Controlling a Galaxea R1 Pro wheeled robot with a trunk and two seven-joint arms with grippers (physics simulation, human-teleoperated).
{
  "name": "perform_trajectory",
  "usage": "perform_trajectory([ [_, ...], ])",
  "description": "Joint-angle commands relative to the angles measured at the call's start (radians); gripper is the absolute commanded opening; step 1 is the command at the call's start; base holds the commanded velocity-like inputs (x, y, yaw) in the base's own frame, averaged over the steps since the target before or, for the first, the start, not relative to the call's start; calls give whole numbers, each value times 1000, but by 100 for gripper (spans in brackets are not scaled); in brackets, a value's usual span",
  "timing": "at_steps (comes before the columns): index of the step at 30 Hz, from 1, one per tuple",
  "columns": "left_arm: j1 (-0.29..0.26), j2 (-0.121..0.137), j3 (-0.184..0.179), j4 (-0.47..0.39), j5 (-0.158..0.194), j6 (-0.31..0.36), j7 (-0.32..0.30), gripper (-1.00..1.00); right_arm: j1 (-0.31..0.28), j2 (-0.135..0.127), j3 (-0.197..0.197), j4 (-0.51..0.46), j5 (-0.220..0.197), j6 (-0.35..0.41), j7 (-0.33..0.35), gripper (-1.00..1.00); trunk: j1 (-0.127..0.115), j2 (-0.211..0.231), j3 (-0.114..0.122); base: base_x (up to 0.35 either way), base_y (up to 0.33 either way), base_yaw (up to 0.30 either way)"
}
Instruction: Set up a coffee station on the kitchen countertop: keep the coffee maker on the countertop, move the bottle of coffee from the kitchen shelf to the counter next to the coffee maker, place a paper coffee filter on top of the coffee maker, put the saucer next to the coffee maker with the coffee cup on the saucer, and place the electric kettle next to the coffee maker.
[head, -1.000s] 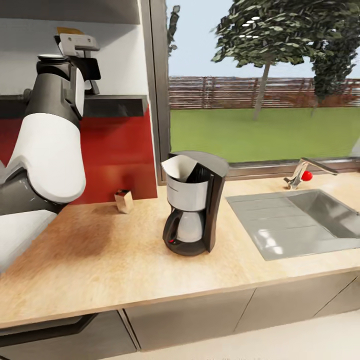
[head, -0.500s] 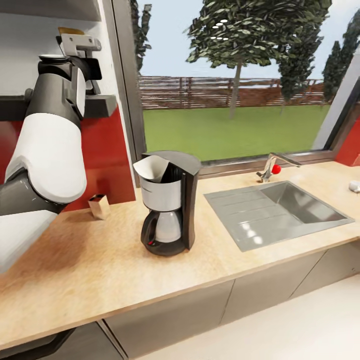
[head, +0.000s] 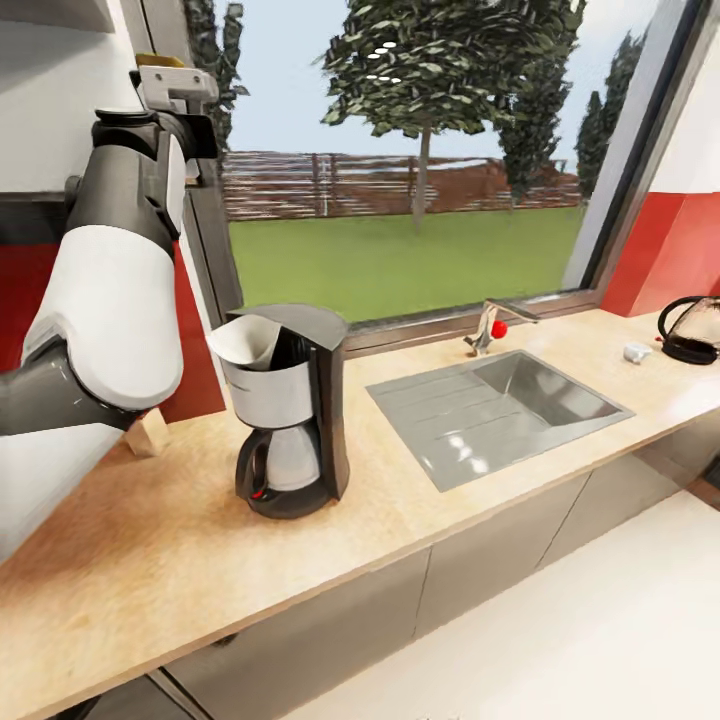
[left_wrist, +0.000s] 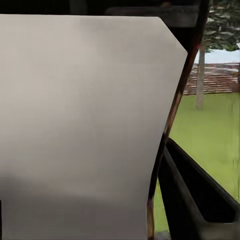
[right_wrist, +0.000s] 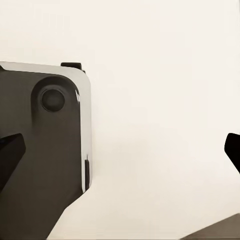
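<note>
1. Counter (head: 420, 500): 1, light wood, runs the whole width under the window (head: 400, 160).
2. L arm (head: 110, 290): 1 in head view, white and grey, raised high at that view's left. Its claw (head: 175, 90) sits at the top by the window frame; the wrist cam sees a big grey panel (left_wrist: 80, 125) close up with a dark finger (left_wrist: 195, 200) beside it. Can't tell if it's spread or pressed together, or whether it holds anything.
3. Sink (head: 500, 405): 1, steel, set into the counter w/ a drainboard, right of the maker. 1 tap (head: 490, 325) behind it w/ a red knob.
4. Maker (head: 285, 410): 1, black w/ a steel body, upright on the counter, close beside the sink. Glass carafe sits in its base.
5. Filter (head: 245, 340): 1, white paper cone, on top of the maker, tilted toward the L arm's side.
6. Kettle (head: 690, 330): 1, dark, at the far right end of the counter, well apart from the maker, partly cut off by the edge.
7. Small block (head: 148, 432): 1, tan, on the counter by the red wall, partly behind the L arm.
8. Small white item (head: 635, 351): 1, just beside the kettle; too small to tell what.
9. R claw (right_wrist: 120, 155): 2 dark fingertips (right_wrist: 10, 150) at opposite edges of the wrist view, spread wide, nothing between them. Pale floor below, grey robot part (right_wrist: 45, 145) alongside.
</note>
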Motion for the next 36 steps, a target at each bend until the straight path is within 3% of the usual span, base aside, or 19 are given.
perform_trajectory([
  [1,-2,-3,-5,-2,-16,4,-6,-100,-1,0,0,1,0,-3,0,100,1,-2,-2,0,0,-281],
  [4,-3,-3,-19,-2,-1,5,-7,-100,-1,0,0,1,0,-3,-1,100,1,-2,-2,0,0,-281],
  [7,-1,-3,-26,2,60,7,-31,-100,-1,0,0,1,0,-3,-1,100,1,-2,-2,0,0,-281],
  [9,0,-3,-30,1,95,8,-99,-100,-1,0,0,1,0,-3,0,100,1,-2,-2,0,0,-282],
  [12,11,-3,-32,-5,106,7,-255,-100,-1,0,0,1,1,-3,-1,100,1,-2,-2,0,0,-257],
  [14,69,-3,-37,-59,106,5,-365,-100,-1,0,0,1,1,-3,0,100,1,-2,-2,0,0,-101],
  [15,140,-3,-43,-136,105,3,-421,-100,-1,0,0,1,0,-3,0,100,1,-2,-2,0,0,-28],
  [16,245,-3,-89,-254,104,3,-488,-100,-1,0,0,1,0,-3,-1,100,1,-2,-2,0,0,-9],
  [19,324,-3,-136,-345,104,5,-530,-100,-1,0,0,1,0,-3,-1,100,1,-2,-2,0,0,-5],
  [22,460,6,-222,-504,106,12,-564,-100,-1,0,-1,0,0,-3,-1,100,1,-2,-2,0,0,-1],
  [24,503,9,-235,-539,107,14,-585,-100,-1,0,-2,-1,0,-3,-1,100,1,-2,-2,0,0,0],
  [28,529,20,-239,-555,107,18,-651,-100,-1,3,-2,-3,-1,-3,-1,100,1,-2,-2,-6,0,0],
  [36,539,21,-232,-556,113,35,-661,-100,-1,19,-2,-1,0,-3,-1,100,1,-2,-2,-302,69,0],
])
